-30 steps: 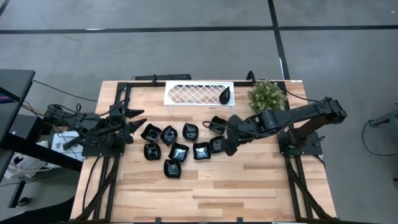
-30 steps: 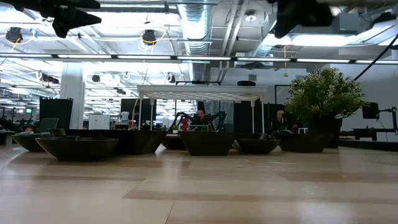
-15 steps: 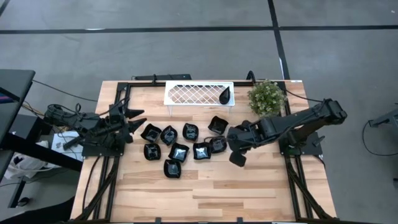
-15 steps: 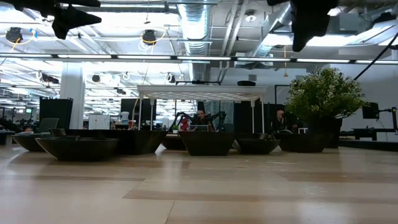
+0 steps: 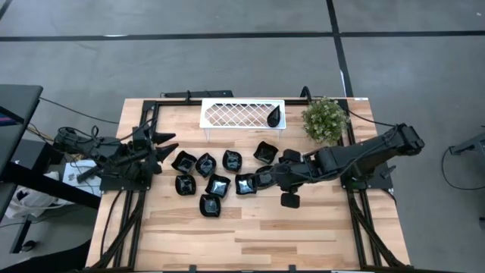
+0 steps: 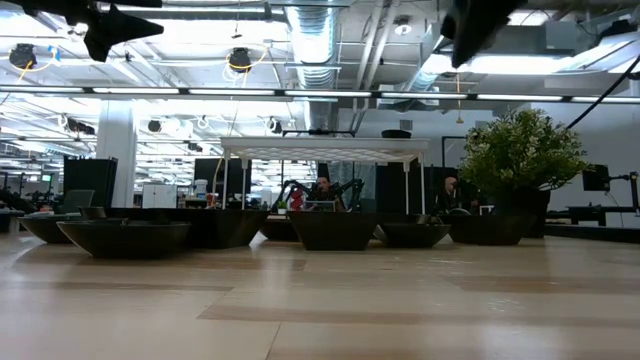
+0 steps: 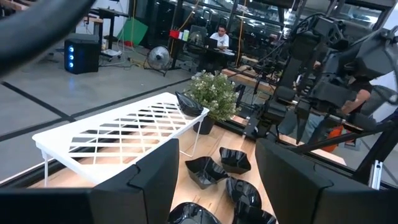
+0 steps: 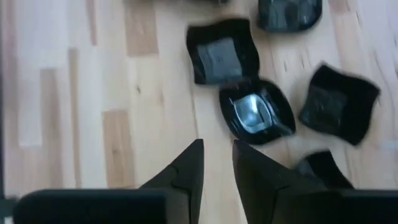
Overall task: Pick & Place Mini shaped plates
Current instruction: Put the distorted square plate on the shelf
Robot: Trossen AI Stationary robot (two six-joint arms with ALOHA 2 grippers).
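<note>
**Both grippers empty, plates loose on the table**

Found the right gripper (image 5: 274,178) low over the right end of the plates (image 5: 218,182), fingers (image 8: 186,171) parted by a narrow gap with nothing pinched between them. Saw, past those fingers, several squarish wavy-rimmed plates lying on the wood, two of them touching.

Found the left gripper (image 5: 162,149) at the table's left edge, just beside the cluster's left end, jaws spread wide and holding nothing.

Noted a pale wooden table (image 5: 250,235) of jointed planks, with black rails along both sides and across the back, on a grey floor crossed by dark lines. Made out cables and a dark desk beside the table's left side. Saw, from table height, a big open hall behind: ceiling ducts, strip lights, desks, and people seated far off (image 6: 322,190).

Found a white lattice tray (image 5: 206,120) on legs at the back of the table, carrying a single leaf-shaped plate (image 5: 275,117) at its right end. Found a green plant (image 5: 326,119) just right of the tray. Saw every other plate flat on the wood in a loose cluster in front of the tray, glossy black and empty.
</note>
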